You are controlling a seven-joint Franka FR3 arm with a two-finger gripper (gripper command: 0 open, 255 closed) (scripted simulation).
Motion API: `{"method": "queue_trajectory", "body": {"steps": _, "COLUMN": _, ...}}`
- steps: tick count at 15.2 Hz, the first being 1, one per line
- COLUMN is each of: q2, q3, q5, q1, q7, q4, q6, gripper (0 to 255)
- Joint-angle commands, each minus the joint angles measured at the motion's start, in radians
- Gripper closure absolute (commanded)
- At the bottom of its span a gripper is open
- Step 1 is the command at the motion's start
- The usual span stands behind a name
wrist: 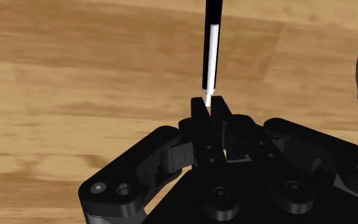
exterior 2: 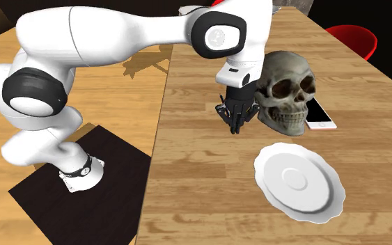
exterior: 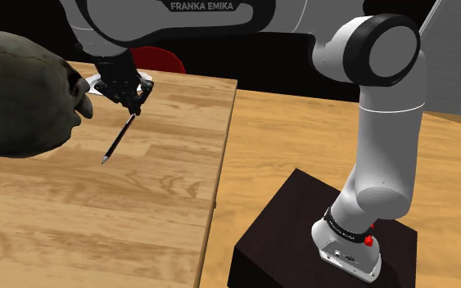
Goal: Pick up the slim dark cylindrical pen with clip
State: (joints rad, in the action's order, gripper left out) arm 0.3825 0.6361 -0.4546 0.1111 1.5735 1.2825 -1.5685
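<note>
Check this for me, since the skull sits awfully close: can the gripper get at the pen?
Apparently yes: the gripper looks shut on one end of the pen, over the bare wooden table. The skull stands beside them, not between.

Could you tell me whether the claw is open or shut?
Shut: in the wrist view the claw clasps the pen by its pale end.

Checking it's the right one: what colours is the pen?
Black pen with a white strip along it; clearest in the wrist view.
</note>
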Motion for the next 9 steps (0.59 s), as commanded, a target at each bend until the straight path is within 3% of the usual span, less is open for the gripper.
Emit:
{"method": "queue_trajectory", "body": {"steps": 1, "q2": 0.004, "q3": -0.001, "q5": 0.0, "q1": 0.001, "q7": 0.0, "q4": 0.001, "q6": 0.002, "gripper": 255}}
{"method": "queue_trajectory", "body": {"steps": 9, "q2": 0.033, "q3": 0.0, "q5": -0.018, "q1": 0.045, "q7": -0.009, "q4": -0.129, "q6": 0.106, "gripper": 255}}
